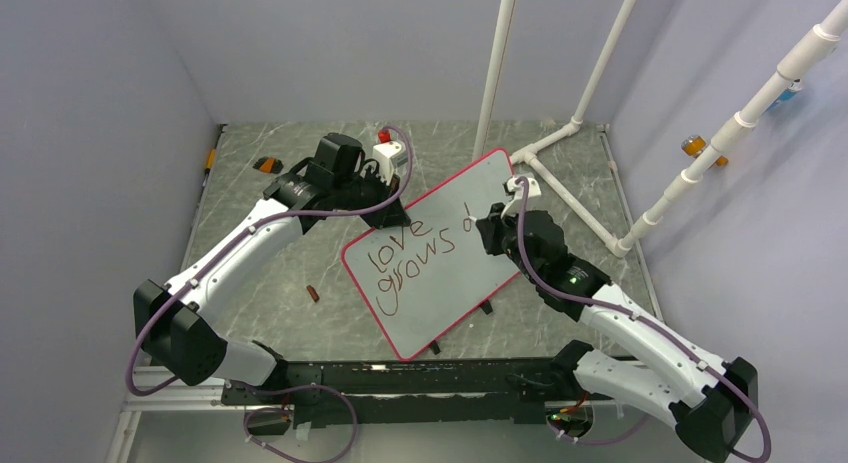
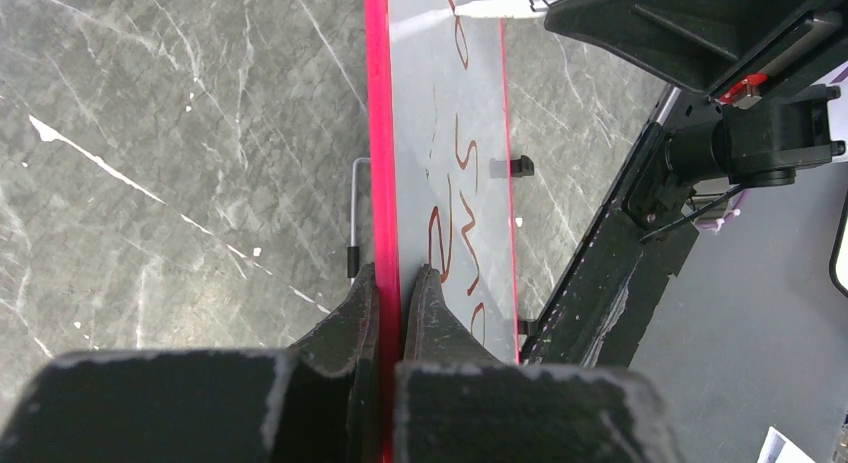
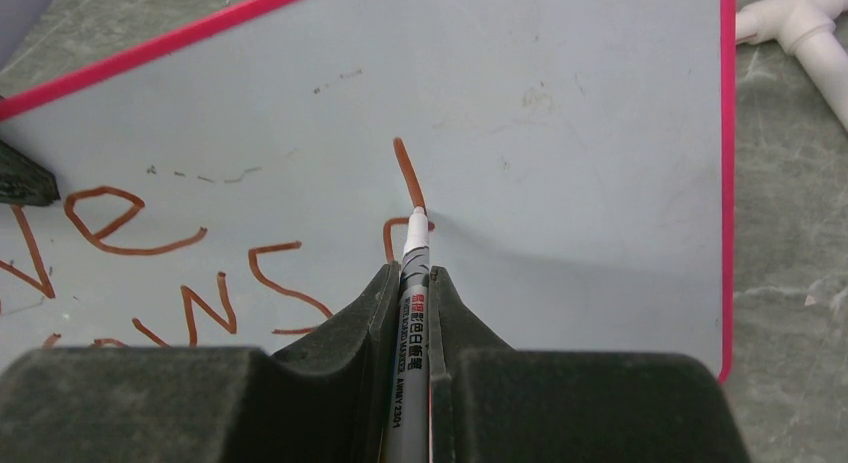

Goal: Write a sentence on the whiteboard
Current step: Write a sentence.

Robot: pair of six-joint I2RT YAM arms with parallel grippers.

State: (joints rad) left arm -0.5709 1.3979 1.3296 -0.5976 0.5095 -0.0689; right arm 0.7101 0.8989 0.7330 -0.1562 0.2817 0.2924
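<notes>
Right gripper (image 3: 410, 275) clamps marker (image 3: 412, 328), tip on whiteboard (image 3: 580, 123); left gripper (image 2: 390, 283) pinches its edge.

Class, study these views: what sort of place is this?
Likely a robotics lab cell: plain grey walls box in a marble-patterned tabletop, with a white plastic pipe frame and two black-and-white robot arms mounted along its near edge.

My black fingers (image 2: 350, 323) look like matt plastic, scuffed pale at the edges. The whiteboard (image 3: 580, 133) is smooth with a faint sheen, its pink frame (image 2: 380, 133) glossy, perhaps plastic. The table (image 2: 150, 183) is marble-patterned, dull-finished, and the marker (image 3: 415, 283) barrel smooth grey plastic
</notes>
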